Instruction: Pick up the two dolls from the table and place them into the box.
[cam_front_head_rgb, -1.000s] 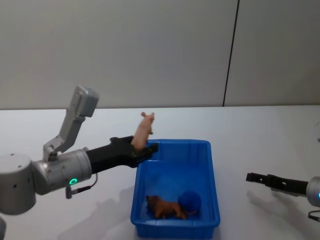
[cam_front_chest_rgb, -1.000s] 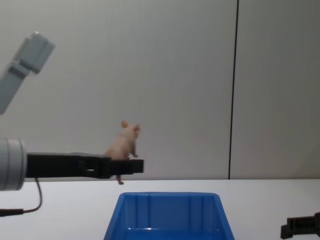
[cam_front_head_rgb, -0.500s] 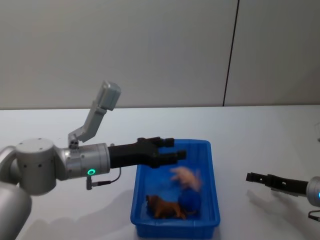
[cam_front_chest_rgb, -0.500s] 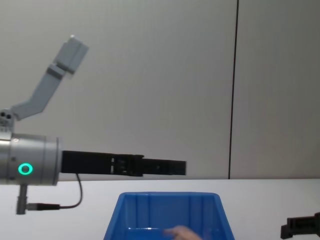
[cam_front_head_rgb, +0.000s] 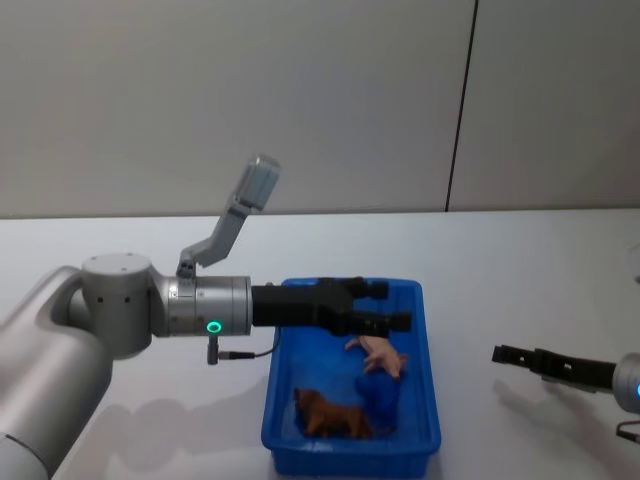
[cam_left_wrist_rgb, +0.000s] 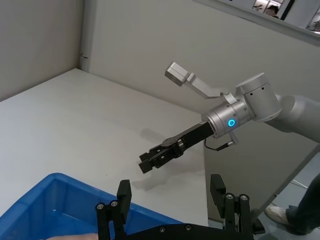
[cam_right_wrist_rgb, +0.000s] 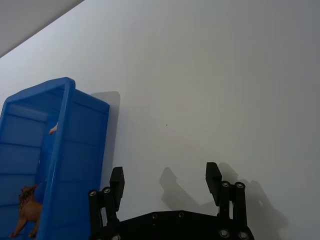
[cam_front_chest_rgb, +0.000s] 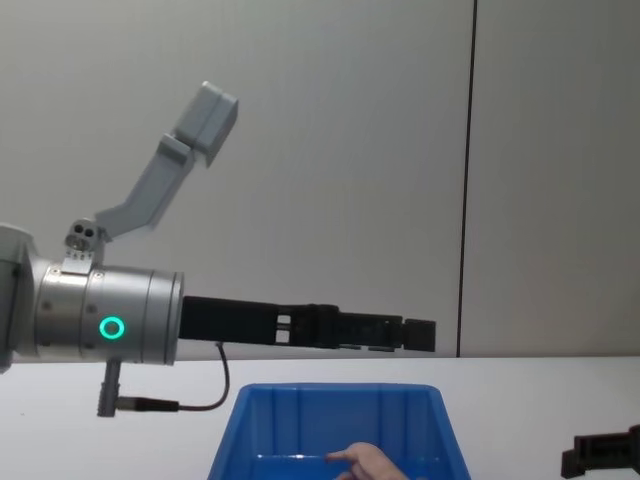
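Note:
The blue box (cam_front_head_rgb: 429, 372) stands on the white table (cam_front_head_rgb: 520, 270). Inside it the pale pink doll (cam_front_head_rgb: 378, 352) lies near the middle, and the reddish-brown doll (cam_front_head_rgb: 330, 413) lies at the near end. My left gripper (cam_front_head_rgb: 386, 305) hovers open over the box, above the pink doll, holding nothing. From the chest view the left gripper (cam_front_chest_rgb: 415, 335) is level above the box (cam_front_chest_rgb: 340, 405), with the pink doll (cam_front_chest_rgb: 365, 462) below it. My right gripper (cam_front_head_rgb: 505, 355) rests open low over the table, right of the box. The right wrist view shows the right gripper (cam_right_wrist_rgb: 165, 182) open beside the box (cam_right_wrist_rgb: 57, 150).
A blue round object (cam_front_head_rgb: 380, 395) lies in the box next to the brown doll. A grey wall (cam_front_head_rgb: 300, 100) stands behind the table. Bare tabletop lies around the box, and my left arm's body (cam_front_head_rgb: 120, 310) spans the table's left side.
My left gripper opened and let go of the pink doll, which dropped into the box. The left arm then reached farther right over the box. The right arm stayed still.

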